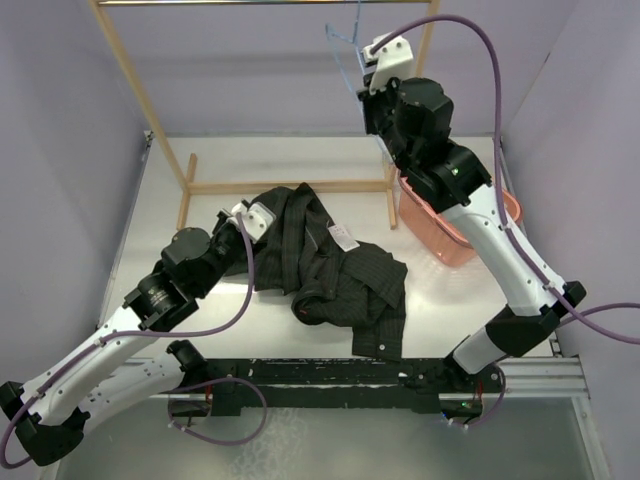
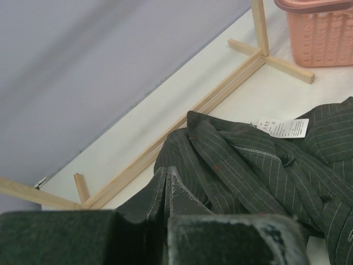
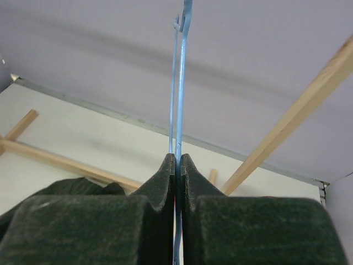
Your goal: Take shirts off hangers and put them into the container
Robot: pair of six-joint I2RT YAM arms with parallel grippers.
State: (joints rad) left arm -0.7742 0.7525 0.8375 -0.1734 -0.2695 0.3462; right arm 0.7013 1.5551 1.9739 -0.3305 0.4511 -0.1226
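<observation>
The dark pinstriped shirt [image 1: 335, 270] lies crumpled in the middle of the table, off the hanger, its white label [image 2: 284, 128] facing up. My left gripper [image 1: 258, 220] is held well above the shirt's left part. In the left wrist view its jaws [image 2: 167, 171] are shut on nothing, with the shirt [image 2: 253, 165] beyond and below them. My right gripper [image 1: 372, 62] is raised high at the back right, shut on the thin light-blue wire hanger [image 3: 181, 83], which runs up between its fingertips [image 3: 177, 157]. The pink container [image 1: 450, 240] stands at the right, partly hidden behind the right arm.
The wooden rack frame [image 1: 140, 90] rises at the back, its base bars [image 1: 290, 185] lying on the table just beyond the shirt. The basket [image 2: 320, 33] sits beside the rack's right foot. Lilac walls close in the left, back and right.
</observation>
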